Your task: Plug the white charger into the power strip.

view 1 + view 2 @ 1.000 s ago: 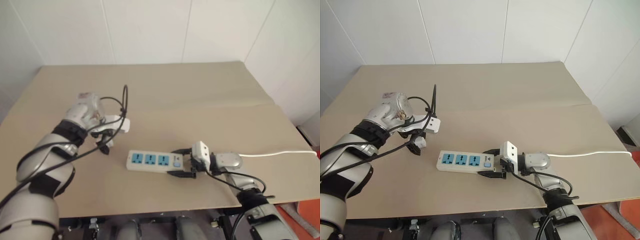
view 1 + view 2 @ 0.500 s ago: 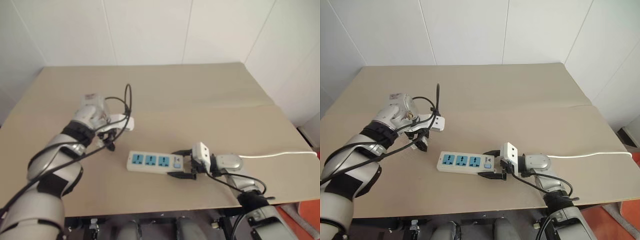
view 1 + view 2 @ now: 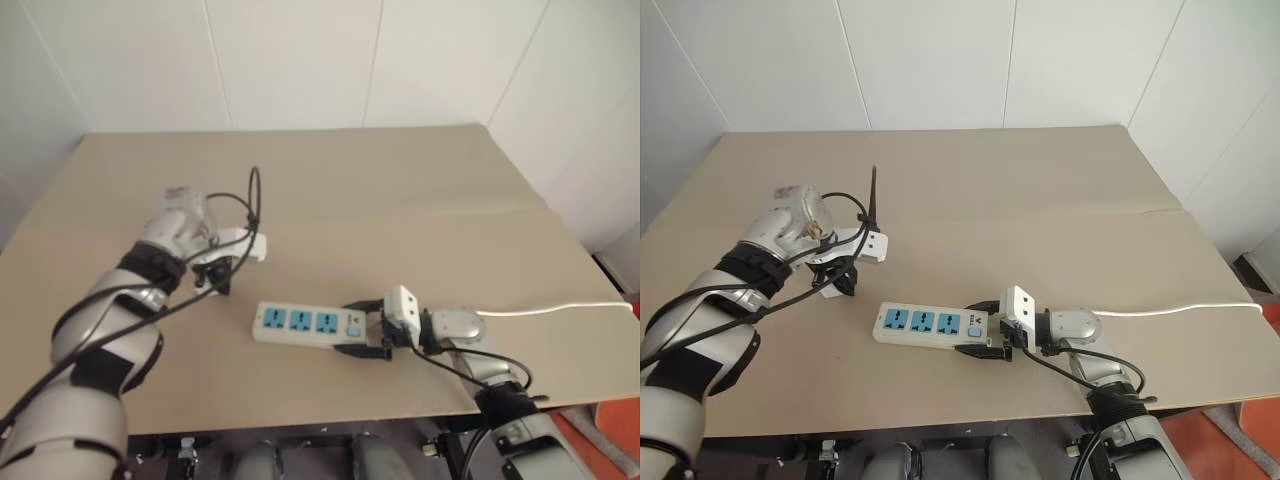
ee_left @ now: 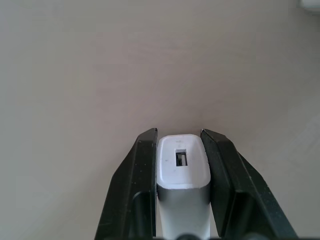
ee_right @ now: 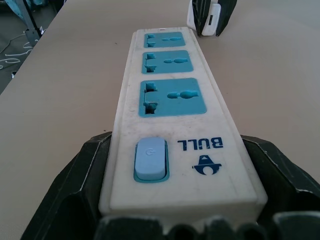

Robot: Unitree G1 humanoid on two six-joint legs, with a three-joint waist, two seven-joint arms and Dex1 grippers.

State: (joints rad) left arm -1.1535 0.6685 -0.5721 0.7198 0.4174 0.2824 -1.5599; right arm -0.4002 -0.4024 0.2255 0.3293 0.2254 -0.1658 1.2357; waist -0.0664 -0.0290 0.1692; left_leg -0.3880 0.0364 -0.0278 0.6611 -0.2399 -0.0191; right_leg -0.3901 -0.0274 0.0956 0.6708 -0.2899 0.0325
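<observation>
Tan table (image 3: 400,190), left tool (image 4: 182,150) clamping white charger (image 4: 183,167)

white charger (image 4: 183,172) sides hidden by fingers (image 4: 137,190)

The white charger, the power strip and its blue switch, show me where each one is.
white charger (image 4: 183,161): left wrist view, its end face.
power strip (image 5: 172,117): right wrist view, its white top.
blue switch (image 5: 150,159): right wrist view, button face.

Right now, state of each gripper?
Left gripper: shut on the charger, just off the table.
Right gripper: fingers clamp the switch end of the power strip, holding it on the table.
</observation>
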